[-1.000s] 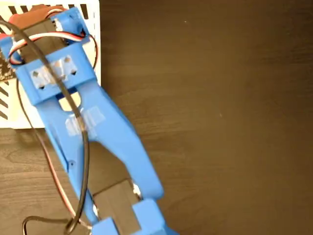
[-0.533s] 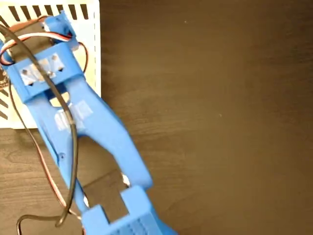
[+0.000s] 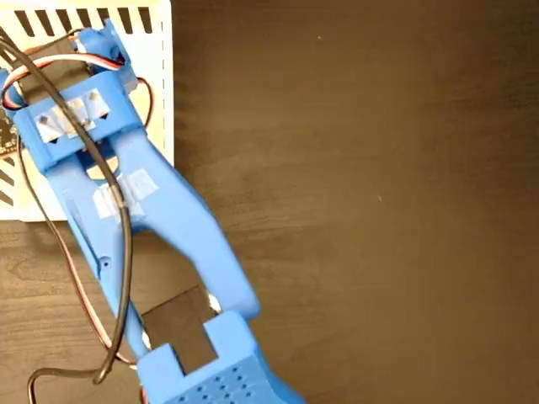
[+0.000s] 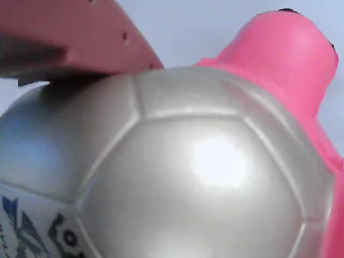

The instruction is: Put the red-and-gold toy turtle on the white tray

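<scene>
In the wrist view one coral finger [image 4: 80, 40] presses flat on the domed shell of the red-and-gold toy turtle [image 4: 177, 172]; the other finger is out of sight, so whether the gripper truly grasps the toy cannot be told. The turtle fills that view against a pale surface, its head at upper right. In the fixed view the blue arm [image 3: 143, 210] reaches over the white tray [image 3: 160, 76] at the upper left of the dark wooden table [image 3: 379, 210], hiding the turtle.
</scene>
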`<act>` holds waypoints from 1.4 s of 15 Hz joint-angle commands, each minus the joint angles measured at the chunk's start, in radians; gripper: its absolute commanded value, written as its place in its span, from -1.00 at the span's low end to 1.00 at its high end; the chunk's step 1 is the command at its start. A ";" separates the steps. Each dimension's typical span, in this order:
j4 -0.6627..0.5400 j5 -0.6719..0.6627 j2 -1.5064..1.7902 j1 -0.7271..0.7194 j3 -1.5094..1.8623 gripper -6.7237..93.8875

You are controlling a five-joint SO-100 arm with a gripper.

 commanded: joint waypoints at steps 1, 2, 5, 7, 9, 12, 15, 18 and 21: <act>0.009 0.009 0.049 -0.008 -0.023 -0.59; 0.005 0.009 0.055 -0.008 -0.012 -0.36; 0.018 0.005 0.055 -0.014 -0.005 0.09; 0.023 0.002 0.063 -0.014 0.003 0.19; 0.014 -0.002 0.077 -0.005 0.021 0.19; 0.018 -0.008 0.077 0.002 0.026 0.20; 0.025 -0.012 0.080 -0.002 0.026 0.36; 0.026 -0.009 0.083 -0.005 0.029 0.41; 0.014 -0.014 0.109 0.002 0.037 0.34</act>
